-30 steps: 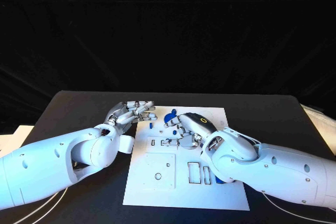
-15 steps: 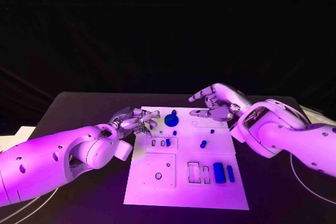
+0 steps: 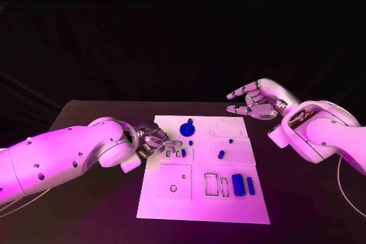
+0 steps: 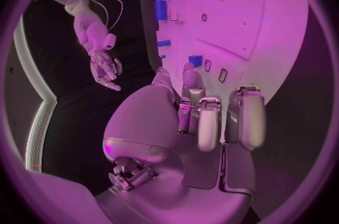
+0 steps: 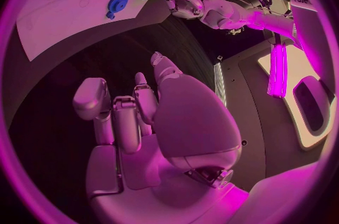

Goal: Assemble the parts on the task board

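The white task board point(image 3: 172, 201) lies in the middle of the table. Its blue parts include a round one point(image 3: 186, 129) at the back, two small ones point(image 3: 221, 154) mid-right and two long ones point(image 3: 238, 184) near the front right. My left hand point(image 3: 156, 141) lies at the board's left edge with its fingers curled in. One fingertip point(image 4: 189, 70) reaches close to a small blue part point(image 4: 195, 60) standing beside two narrow slots point(image 3: 172, 153). Nothing sits in its palm. My right hand point(image 3: 255, 98) hangs raised beyond the board's back right corner, fingers apart and empty.
Black tabletop point(image 3: 305, 191) surrounds the board on all sides. Rectangular cut-outs point(image 3: 210, 184) lie near the front of the board. In the left wrist view the right hand point(image 4: 104, 66) hangs off the board's side. In the right wrist view the left hand point(image 5: 185, 3) shows at the board's edge.
My right hand has lifted off the middle of the board and drawn back to the right, uncovering the blue parts there. My left hand has slid along the left edge to the narrow slots.
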